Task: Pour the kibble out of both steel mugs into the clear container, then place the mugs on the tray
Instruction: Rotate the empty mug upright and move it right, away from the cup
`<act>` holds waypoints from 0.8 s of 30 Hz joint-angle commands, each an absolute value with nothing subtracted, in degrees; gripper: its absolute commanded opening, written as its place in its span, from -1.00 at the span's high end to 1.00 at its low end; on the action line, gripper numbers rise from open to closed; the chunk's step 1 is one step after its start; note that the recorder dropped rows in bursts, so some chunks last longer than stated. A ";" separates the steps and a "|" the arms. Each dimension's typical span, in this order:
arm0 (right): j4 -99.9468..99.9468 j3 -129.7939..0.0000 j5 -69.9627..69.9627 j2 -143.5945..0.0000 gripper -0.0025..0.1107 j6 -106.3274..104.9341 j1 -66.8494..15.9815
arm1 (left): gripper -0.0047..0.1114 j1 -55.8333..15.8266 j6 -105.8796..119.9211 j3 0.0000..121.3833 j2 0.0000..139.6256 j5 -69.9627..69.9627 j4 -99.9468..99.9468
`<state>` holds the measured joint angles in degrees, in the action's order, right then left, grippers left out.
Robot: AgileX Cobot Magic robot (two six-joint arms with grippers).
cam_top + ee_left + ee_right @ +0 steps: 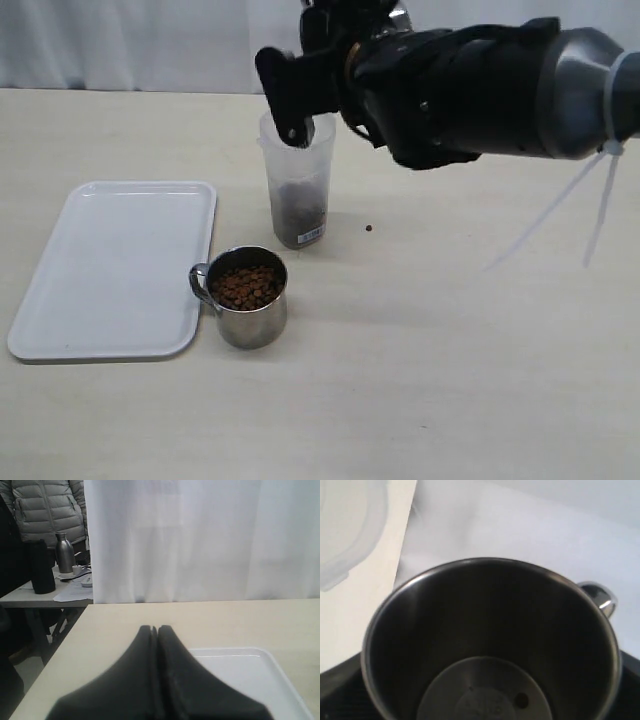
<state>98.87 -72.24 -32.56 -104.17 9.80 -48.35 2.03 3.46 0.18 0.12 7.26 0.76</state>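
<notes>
While right claw (297, 118) clamps steel mug (490, 630) above clear container (297, 200), left claw (155, 630) pressed together.

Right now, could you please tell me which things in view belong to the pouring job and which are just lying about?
Job: clear container, kibble, full steel mug, nearly empty steel mug held over the container, tray, one spilled pellet.
Lying about: metal flask, dark bottle, papers on the side table.

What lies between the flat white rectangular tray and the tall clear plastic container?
Only bare beige tabletop between tray and container, in the exterior view.
</notes>
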 commanded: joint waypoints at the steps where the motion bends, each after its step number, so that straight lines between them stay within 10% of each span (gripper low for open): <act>1: 91.97 -72.23 -27.70 -100.42 0.88 21.62 -44.17 | 0.92 1.91 3.13 0.00 0.00 6.96 0.83; 10: 62.06 -67.63 -4.71 -93.48 0.88 29.10 -31.83 | 0.92 1.91 3.13 0.00 0.00 6.96 0.83; 24: 67.91 -36.39 49.04 -98.19 0.88 28.94 -6.62 | 0.92 1.91 3.13 0.00 0.00 6.96 0.83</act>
<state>66.43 -37.48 44.93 -95.58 29.96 -8.29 2.03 3.46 0.18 0.12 7.26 0.76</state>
